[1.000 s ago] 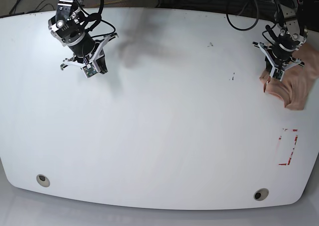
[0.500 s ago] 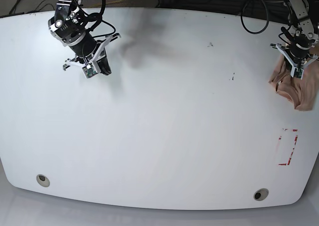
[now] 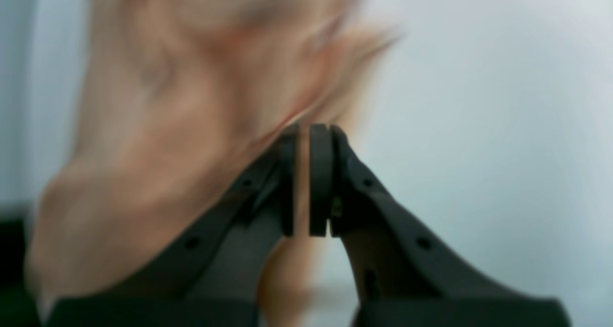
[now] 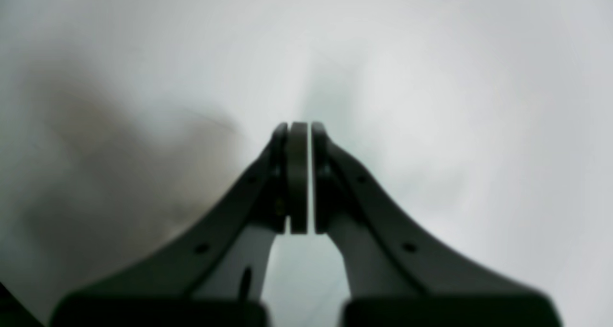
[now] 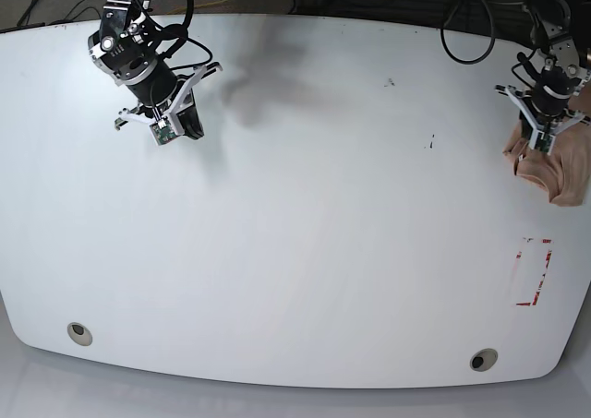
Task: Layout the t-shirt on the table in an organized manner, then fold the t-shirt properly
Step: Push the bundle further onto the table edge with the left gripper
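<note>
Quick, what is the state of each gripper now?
Left gripper: closed on the t-shirt.
Right gripper: closed, holding nothing.

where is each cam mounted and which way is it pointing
base: sits high above the table, looking down; shows both arms, the left claw at its right edge on the shirt, the right claw at upper left.
left wrist: sits behind the left claw, looking along its shut jaws at blurred pink shirt.
right wrist: sits behind the right claw, facing bare table; jaws shut, empty.
shared: base and left wrist both show the shirt pinched in the left claw.
</note>
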You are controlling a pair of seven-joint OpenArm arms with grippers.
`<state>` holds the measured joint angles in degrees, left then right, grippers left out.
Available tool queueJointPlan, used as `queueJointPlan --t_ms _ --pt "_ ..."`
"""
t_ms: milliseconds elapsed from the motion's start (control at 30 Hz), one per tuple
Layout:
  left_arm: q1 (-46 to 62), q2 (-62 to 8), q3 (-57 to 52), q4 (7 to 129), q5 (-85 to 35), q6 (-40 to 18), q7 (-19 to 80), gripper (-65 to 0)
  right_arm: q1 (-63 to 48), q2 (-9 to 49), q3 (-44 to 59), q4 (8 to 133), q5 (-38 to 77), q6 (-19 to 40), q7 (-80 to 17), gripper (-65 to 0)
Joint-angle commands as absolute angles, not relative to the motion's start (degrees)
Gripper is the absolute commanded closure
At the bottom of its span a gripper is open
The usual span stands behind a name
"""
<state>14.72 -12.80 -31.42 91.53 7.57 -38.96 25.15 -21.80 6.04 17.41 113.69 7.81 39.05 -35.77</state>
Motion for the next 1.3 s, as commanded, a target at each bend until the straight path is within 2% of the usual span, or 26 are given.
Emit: queueJointPlan --t_ms 0,367,533,733,1267 --pt "14.5 -12.0 -29.8 94.1 6.8 -39.0 24.2 -2.5 -21.7 6.4 17.6 115.0 8.8 39.1 -34.3 -1.3" --pt "10.0 -9.7 -25.2 92.7 7.6 -38.8 24.2 -2.5 -21.7 6.4 17.7 115.0 8.8 39.1 -34.3 -1.3" --pt "6.8 -9.7 -25.3 90.3 11.3 -35.8 24.2 -2.5 -21.7 6.4 17.7 115.0 8.8 39.1 -34.3 -1.3" --pt "6.0 -10.8 -25.6 86.5 12.8 -35.4 24.2 -2.5 -21.7 6.5 17.8 115.0 8.8 39.2 -34.3 -1.3" --pt "4.4 -15.3 -33.5 80.7 12.8 -35.3 24.0 -2.6 -21.6 6.5 17.7 115.0 9.1 39.2 -34.3 -1.3"
